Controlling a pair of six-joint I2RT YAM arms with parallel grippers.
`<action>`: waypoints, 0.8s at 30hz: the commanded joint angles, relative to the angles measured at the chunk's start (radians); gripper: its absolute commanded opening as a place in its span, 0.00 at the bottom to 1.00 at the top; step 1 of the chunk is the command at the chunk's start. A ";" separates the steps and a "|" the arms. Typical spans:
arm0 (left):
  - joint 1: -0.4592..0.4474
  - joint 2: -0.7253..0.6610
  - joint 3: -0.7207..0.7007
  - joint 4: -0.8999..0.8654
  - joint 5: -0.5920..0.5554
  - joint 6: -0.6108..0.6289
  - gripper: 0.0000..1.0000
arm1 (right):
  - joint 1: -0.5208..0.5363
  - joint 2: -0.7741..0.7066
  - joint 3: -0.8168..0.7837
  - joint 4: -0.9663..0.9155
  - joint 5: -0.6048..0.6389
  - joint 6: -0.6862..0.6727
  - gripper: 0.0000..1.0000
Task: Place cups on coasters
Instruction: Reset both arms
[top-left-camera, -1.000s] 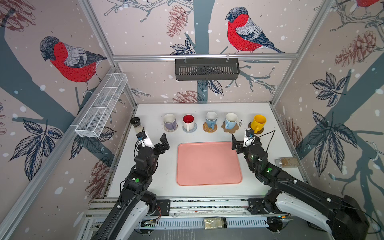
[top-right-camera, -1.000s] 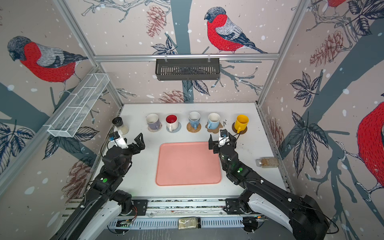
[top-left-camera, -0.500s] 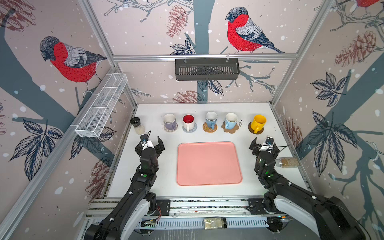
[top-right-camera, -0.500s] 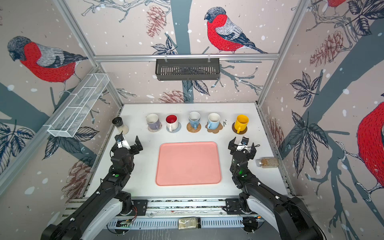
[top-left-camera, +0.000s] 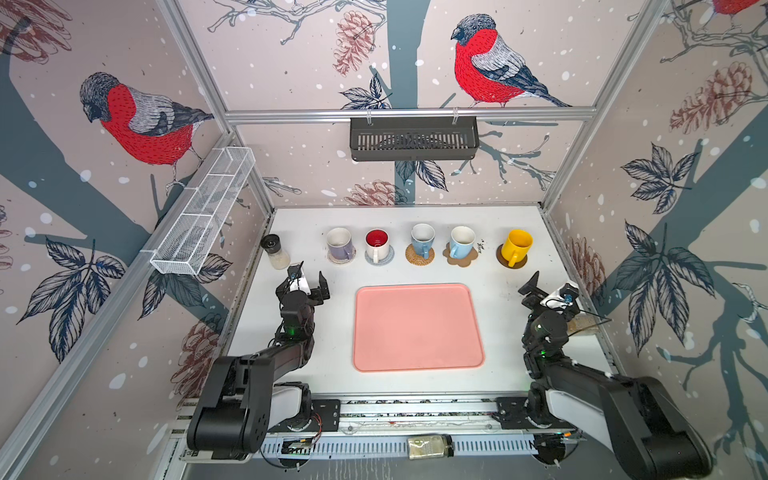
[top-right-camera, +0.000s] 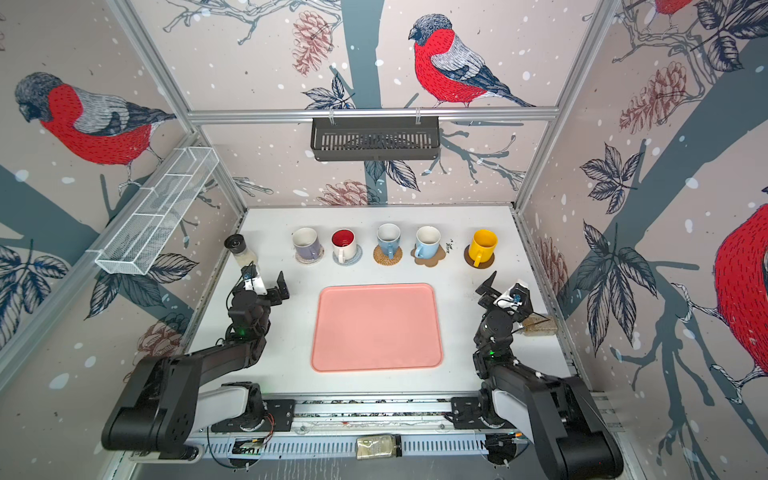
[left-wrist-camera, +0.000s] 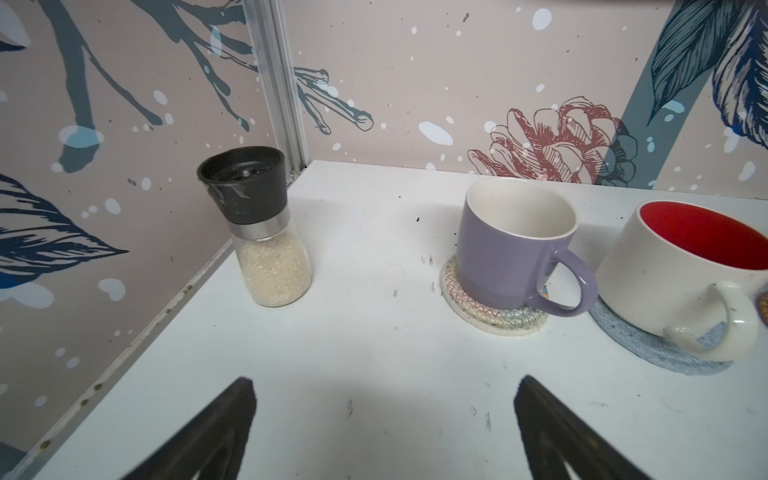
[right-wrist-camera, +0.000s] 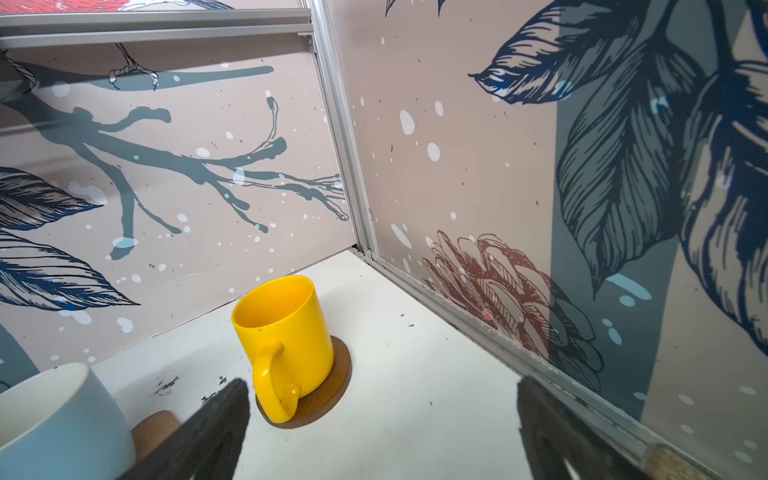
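Five cups (top-left-camera: 422, 239) each stand on a coaster (top-left-camera: 413, 258), in a row ahead of me. My left pincer (top-left-camera: 309, 277) and right pincer (top-left-camera: 552, 286) gape wide, empty; the yellow cup (top-left-camera: 516, 245) lies nearest the right.

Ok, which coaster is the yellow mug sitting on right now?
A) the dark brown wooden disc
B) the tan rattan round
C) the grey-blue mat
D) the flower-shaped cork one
A: the yellow mug stands upright on the dark brown wooden disc, whose rim shows around the mug's base in the right wrist view.
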 joint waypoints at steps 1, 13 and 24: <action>0.003 0.067 -0.014 0.229 0.023 0.025 0.97 | -0.008 0.112 -0.084 0.286 -0.050 -0.024 1.00; -0.054 0.259 0.002 0.377 -0.071 0.077 0.98 | 0.020 0.402 -0.015 0.437 -0.208 -0.151 0.99; -0.009 0.274 0.059 0.300 0.023 0.055 0.98 | -0.131 0.353 0.224 -0.100 -0.412 -0.033 1.00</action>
